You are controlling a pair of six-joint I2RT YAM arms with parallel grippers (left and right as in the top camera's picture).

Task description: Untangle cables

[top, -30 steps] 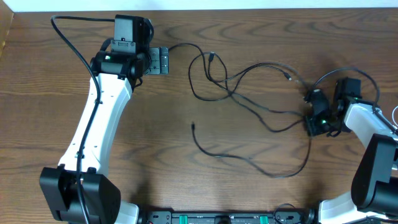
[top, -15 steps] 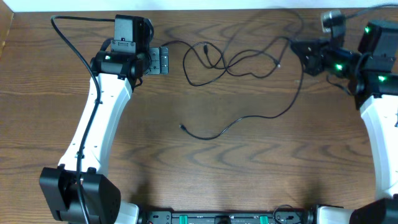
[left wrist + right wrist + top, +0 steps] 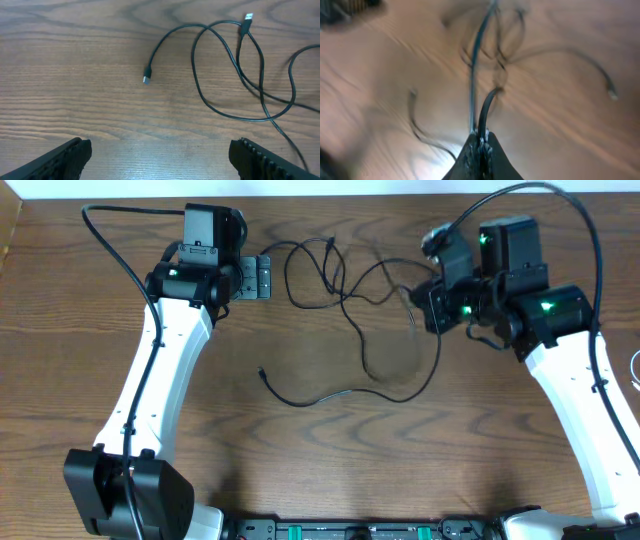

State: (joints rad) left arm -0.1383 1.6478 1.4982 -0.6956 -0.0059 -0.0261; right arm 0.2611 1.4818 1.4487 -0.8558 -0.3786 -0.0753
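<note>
Through the motion-blurred right wrist view, where plug ends smear beyond telling, the right gripper (image 3: 480, 144) pinches strands of the cables (image 3: 345, 290), which loop at the far middle just right of the wide-spread left gripper (image 3: 262, 277), dragged leftward since a moment ago.

A brown wood-grain table (image 3: 330, 460) (a pale strip (image 3: 300, 186) borders its far edge).
</note>
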